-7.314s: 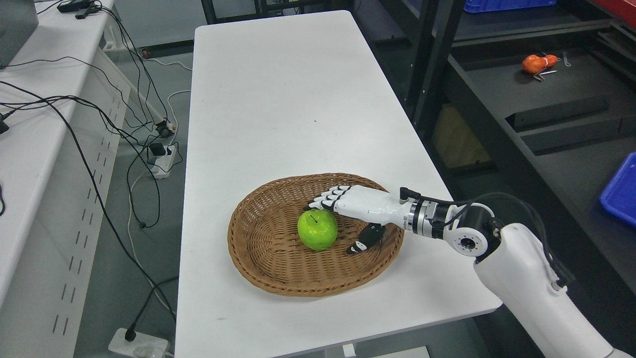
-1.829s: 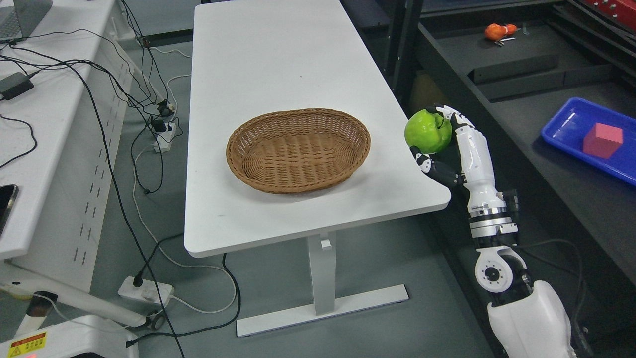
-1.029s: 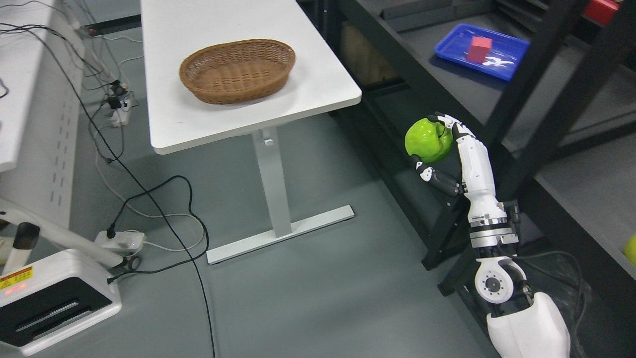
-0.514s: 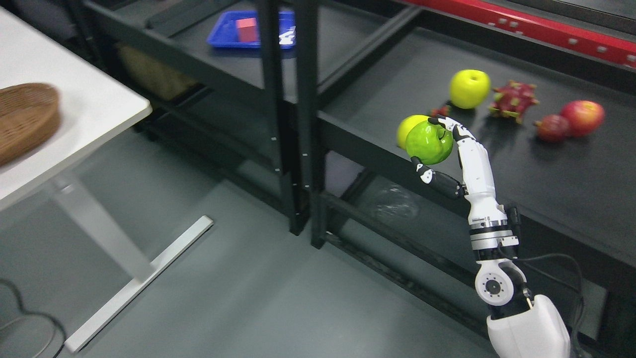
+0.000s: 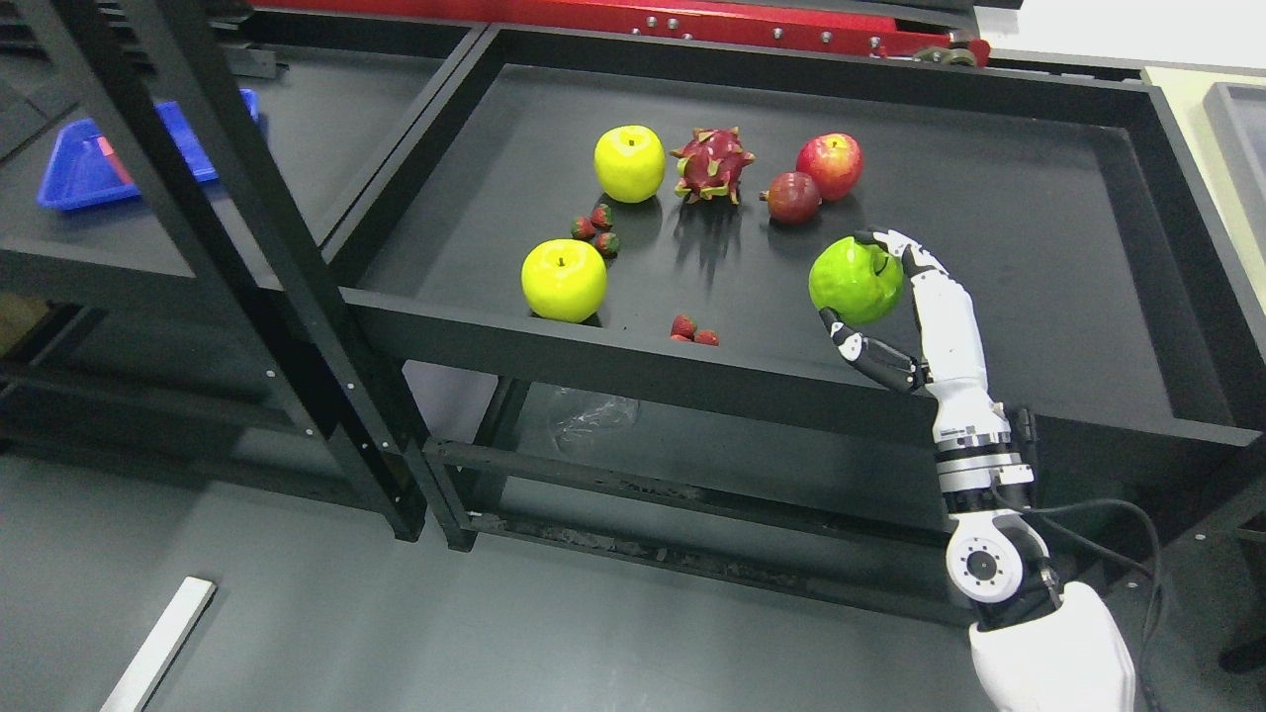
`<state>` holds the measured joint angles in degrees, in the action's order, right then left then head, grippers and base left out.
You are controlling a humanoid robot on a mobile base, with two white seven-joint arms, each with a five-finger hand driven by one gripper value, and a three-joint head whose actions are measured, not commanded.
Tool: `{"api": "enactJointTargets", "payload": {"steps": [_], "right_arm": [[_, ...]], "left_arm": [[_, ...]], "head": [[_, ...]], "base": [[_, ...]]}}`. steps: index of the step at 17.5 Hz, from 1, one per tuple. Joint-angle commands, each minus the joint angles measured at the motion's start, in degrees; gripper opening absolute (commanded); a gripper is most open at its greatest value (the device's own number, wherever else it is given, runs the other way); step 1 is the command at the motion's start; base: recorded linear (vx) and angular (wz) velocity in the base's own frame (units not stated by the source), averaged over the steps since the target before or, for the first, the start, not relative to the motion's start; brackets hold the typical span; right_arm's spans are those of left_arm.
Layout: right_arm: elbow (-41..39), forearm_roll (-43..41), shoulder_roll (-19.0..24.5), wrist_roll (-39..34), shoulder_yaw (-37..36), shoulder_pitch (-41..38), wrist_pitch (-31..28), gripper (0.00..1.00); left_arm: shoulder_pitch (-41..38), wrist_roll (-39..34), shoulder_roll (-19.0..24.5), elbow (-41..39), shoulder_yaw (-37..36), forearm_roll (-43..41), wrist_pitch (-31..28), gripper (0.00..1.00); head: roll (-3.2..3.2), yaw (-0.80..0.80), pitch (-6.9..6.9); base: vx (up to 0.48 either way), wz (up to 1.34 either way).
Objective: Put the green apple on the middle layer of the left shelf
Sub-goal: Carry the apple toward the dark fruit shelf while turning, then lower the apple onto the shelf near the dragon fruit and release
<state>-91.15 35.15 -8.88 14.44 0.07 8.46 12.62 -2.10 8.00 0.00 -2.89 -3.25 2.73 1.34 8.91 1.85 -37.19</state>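
right hand (image 5: pixel 895 297): clamped on green apple (image 5: pixel 855 281) | above black shelf (image 5: pixel 989 257), probably clear of it | labels: none legible

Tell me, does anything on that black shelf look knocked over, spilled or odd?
Nothing stands out. The fruit on the shelf sits apart and tidy; a few small strawberries lie loose near the front. The only unsettled thing is the green apple, in the right hand, not yet set down.

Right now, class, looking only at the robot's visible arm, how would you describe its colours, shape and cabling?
The right hand has a white shell with black finger joints and black-and-white fingertips. Behind it sits a ringed silver-and-black wrist, then a round white joint disc and a bulky white forearm shell. A black cable loops beside the joint.
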Motion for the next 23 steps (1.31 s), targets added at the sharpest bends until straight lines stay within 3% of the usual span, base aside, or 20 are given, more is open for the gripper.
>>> {"api": "enactJointTargets", "payload": {"steps": [1,19,21,23], "right_arm": [[-0.1,0.0,-0.8,0.0,-1.2,0.2,-1.1,0.00],[0.1,0.5,-0.2,-0.4,2.2,-1.9,-1.2,0.00],[0.1,0.5,-0.2,-2.9,3.5,-3.2,-1.2,0.00],[0.1,0.4,-0.6,-9.8,4.8,-3.8,-0.9,0.00]], "left_arm": [[0.0,0.0,1.0,0.0,0.0,0.0,0.1,1.00],[0.0,-0.1,1.0,0.0,0.0,0.0,0.1,1.00],[0.0,-0.1,1.0,0.1,0.0,0.0,0.1,1.00],[0.0,-0.1,1.0,0.0,0.0,0.0,0.1,1.00]], "head": [[0.00,0.00,0.00],[0.00,0.00,0.01],[0.00,0.00,0.01],[0.00,0.00,0.01]], "base": [[0.099,-0.36],[0.224,-0.07],[0.234,-0.14],[0.210,-0.20]]}}
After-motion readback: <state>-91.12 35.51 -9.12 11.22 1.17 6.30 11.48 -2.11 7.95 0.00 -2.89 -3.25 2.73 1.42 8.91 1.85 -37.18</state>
